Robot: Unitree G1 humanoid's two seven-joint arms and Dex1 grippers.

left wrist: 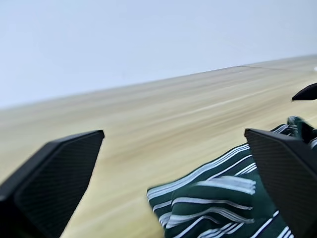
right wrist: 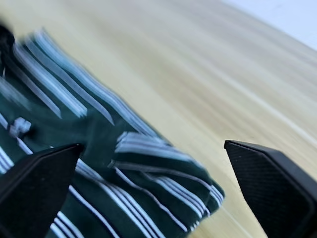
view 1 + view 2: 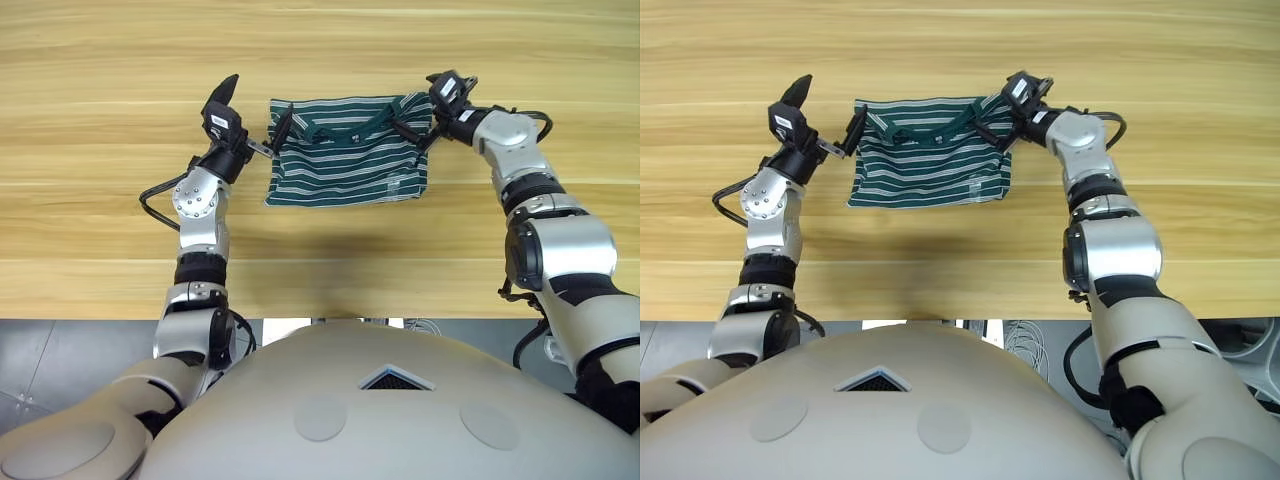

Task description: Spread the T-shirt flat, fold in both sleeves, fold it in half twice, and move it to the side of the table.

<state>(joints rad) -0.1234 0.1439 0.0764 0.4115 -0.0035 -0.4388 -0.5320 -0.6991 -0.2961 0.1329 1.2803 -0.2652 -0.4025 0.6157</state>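
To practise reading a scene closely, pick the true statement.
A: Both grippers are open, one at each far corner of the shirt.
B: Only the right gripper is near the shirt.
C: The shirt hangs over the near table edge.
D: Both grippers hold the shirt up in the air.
A: the left gripper and the right gripper each have their fingers spread at a far corner of the shirt, which lies on the table.

T-shirt [image 3: 345, 160] corners are lying between the spread fingers of left gripper [image 3: 256, 110] and right gripper [image 3: 428, 108]; wooden table [image 3: 120, 60] is stretching wide beyond both sets of fingertips
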